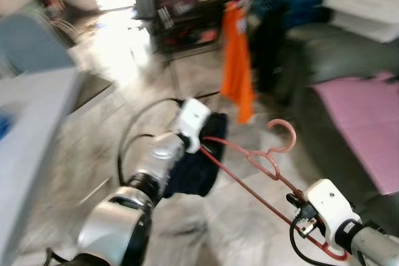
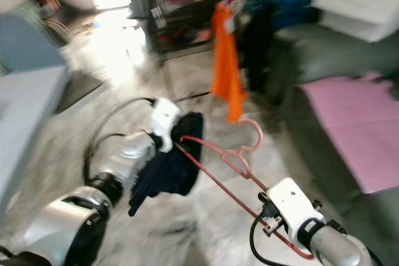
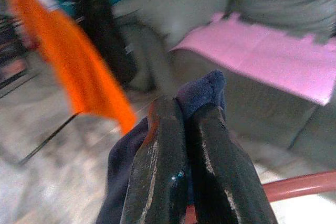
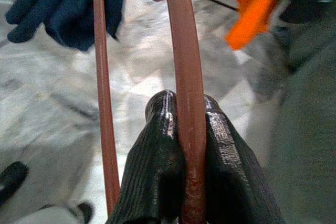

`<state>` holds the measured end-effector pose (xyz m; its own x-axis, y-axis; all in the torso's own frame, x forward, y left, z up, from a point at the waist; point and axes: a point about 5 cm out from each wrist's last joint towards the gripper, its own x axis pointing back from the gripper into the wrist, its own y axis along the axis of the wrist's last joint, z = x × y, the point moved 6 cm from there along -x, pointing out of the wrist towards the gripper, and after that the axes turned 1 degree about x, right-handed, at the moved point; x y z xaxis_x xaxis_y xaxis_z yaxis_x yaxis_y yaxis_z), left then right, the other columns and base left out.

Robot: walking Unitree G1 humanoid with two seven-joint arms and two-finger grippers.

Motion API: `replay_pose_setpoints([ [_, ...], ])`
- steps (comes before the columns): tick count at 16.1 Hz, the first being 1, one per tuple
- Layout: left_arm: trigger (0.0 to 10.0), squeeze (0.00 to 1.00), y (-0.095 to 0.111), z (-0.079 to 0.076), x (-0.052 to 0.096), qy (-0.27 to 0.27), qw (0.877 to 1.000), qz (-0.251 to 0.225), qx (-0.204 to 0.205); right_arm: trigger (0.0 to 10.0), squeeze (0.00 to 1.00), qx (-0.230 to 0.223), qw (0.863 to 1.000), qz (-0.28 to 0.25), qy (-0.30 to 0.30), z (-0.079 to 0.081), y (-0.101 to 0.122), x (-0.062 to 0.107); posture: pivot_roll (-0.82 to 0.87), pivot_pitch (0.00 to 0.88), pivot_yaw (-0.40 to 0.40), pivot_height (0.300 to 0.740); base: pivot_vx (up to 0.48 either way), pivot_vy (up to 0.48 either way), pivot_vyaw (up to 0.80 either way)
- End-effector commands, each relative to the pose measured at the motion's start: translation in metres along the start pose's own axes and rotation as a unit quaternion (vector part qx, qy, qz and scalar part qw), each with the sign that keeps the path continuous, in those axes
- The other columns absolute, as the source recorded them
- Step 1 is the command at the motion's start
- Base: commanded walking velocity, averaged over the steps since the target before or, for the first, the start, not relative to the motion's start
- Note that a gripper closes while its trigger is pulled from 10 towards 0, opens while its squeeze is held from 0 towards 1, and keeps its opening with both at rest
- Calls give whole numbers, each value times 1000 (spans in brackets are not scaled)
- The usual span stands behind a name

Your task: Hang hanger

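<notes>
A dark drying rack (image 1: pixel 187 4) with an orange garment (image 1: pixel 237 60) stands ahead, likely the destination. Between the arms spans the pink hanger (image 1: pixel 262 160): the right end effector (image 4: pixel 186 156) is clamped on its end, while the left end effector (image 3: pixel 181 145) pinches a navy garment (image 2: pixel 168 166) draped there, steadying both for carrying.

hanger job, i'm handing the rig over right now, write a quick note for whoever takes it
Left end effector: shut on the navy cloth at one end of the hanger.
Right end effector: shut on the hanger's other end, low on the right.
Hanger: pink, held in the air between both arms over the floor, hook pointing towards the rack.
Rack: ahead, with an orange garment already hanging on it.
Done: hanger and cloth are picked up.
Left: get closer to the rack, hook the hanger on a rail, let go. Head views are blurred.
</notes>
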<state>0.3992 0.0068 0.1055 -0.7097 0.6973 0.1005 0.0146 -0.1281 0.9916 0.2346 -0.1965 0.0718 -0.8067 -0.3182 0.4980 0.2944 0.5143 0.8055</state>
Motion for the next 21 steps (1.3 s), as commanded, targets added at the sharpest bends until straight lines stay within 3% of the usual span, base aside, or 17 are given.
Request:
replay_pose_setpoints([
  [1, 10000, 0, 2, 12, 6, 14, 1000, -5, 3, 10000, 0, 1, 1000, -19, 6, 5, 9, -4, -80, 0, 72, 740, 360, 0, 0],
  [4, 10000, 0, -4, 17, 8, 41, 999, -1, 14, 10000, 0, -2, 999, -18, 34, 22, 7, -9, -78, 0, 60, 740, 204, 0, 0],
  [8, 10000, 0, -12, 31, 13, 79, 996, 18, 41, 10000, 0, -9, 998, -15, 58, 34, 5, -10, -68, 0, 35, 740, 0, 0, 0],
  [12, 10000, 0, -14, 39, 17, 93, 994, 27, 50, 10000, 0, 1, 995, -19, 94, 46, 11, -8, -70, 0, 32, 740, 0, 427, 0],
  [15, 10000, 0, -10, 40, 16, 93, 995, 21, 43, 10000, 0, -5, 995, -42, 93, 43, 23, -9, -65, 0, 32, 740, 0, 480, 0],
  [18, 10000, 0, -14, 38, 17, 94, 993, 18, 63, 10000, 0, -4, 995, -56, 80, 38, 32, -14, -60, 0, 34, 740, 0, 480, 0],
  [21, 10000, 0, -8, 22, 11, 51, 998, 7, 34, 10000, 0, -11, 996, -48, 81, 42, 26, -17, -50, 0, 44, 740, 0, 0, 0],
])
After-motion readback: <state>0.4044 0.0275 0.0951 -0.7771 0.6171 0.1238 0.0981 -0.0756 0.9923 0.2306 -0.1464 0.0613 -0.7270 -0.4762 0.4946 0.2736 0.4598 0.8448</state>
